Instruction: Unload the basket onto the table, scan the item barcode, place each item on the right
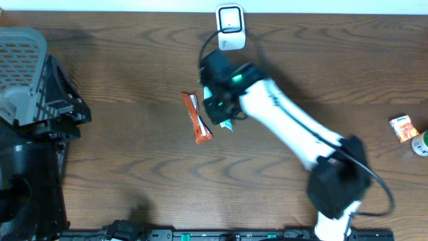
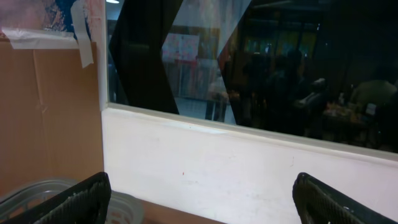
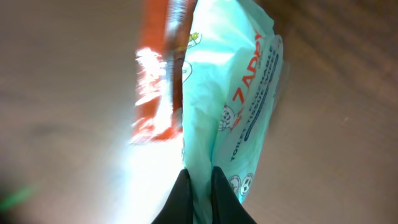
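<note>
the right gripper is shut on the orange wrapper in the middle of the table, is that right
Not quite. The right gripper is shut on the mint-green tissue pack, pinching its edge, in the middle of the table. The orange wrapper lies beside the pack, not gripped. The right wrist view shows this.
</note>
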Controlling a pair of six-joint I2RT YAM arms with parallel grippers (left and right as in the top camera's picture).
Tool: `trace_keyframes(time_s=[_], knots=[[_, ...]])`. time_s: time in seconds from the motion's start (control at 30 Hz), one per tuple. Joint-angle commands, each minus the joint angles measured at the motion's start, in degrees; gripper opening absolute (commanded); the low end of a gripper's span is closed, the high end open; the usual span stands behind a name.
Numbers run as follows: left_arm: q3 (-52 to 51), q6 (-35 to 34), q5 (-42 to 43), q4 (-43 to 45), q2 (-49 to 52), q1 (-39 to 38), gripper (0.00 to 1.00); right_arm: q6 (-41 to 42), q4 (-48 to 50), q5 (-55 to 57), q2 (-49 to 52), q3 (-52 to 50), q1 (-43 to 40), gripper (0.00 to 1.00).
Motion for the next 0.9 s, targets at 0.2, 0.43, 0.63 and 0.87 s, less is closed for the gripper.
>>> trace_keyframes(time_s=[0.2, 0.43, 0.63, 0.87], knots=[[-0.2, -0.5, 0.0, 0.1, -0.1, 0.3, 0.94, -2.3, -1.5, -32.9, -0.3, -6.2, -11.6, 0.01], [-0.2, -0.5, 0.0, 0.1, -0.1, 0.3, 0.93, -7.9, 7.9, -51.7, 1.9, -18.1, -18.5, 0.01], [-0.2, -0.5, 0.1, 0.1, -0.1, 0.3, 0.93, -9.4, 10.2, -52.1, 3.8, -21.8, -24.0, 0.01], [-0.2, -0.5, 0.0, 0.1, -0.1, 0.3, 0.94, -9.3, 9.6, -31.3, 4.9, -22.2, -28.2, 0.30]])
